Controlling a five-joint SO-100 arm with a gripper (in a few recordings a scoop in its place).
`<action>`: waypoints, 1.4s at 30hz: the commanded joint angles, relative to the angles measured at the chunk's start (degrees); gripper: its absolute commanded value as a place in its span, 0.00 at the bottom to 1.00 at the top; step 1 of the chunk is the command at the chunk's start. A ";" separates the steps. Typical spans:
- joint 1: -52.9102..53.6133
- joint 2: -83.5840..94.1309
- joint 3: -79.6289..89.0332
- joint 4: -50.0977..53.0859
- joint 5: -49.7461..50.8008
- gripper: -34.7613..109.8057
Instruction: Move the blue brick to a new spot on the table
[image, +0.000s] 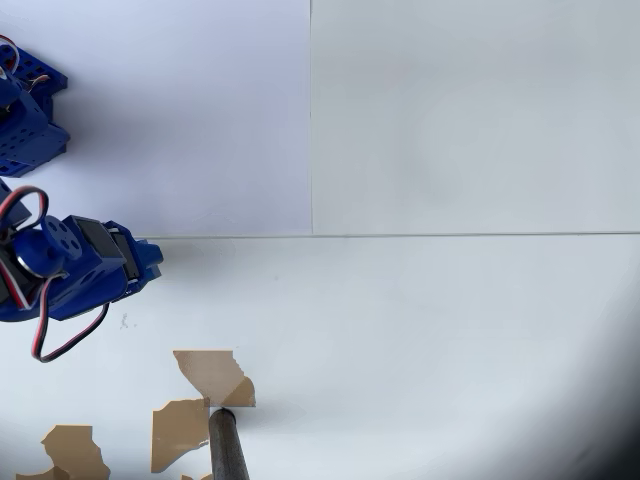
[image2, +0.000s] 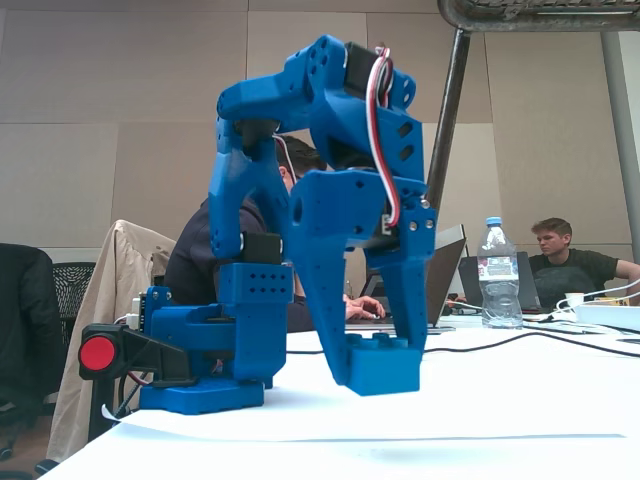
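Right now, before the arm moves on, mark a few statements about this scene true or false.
1. The gripper is shut on the blue brick. True.
2. The blue brick lies on a brown patch of the table. False: it sits between the gripper's fingers, and the brown patch in the overhead view has no brick on it.
3. The water bottle lies on its side. False: it stands upright.
4. The table is white. True.
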 joint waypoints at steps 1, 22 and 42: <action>9.93 -1.41 -6.06 2.11 -6.68 0.24; 20.74 -16.44 -15.47 1.58 -12.22 0.43; -47.37 34.98 17.05 4.22 0.00 0.24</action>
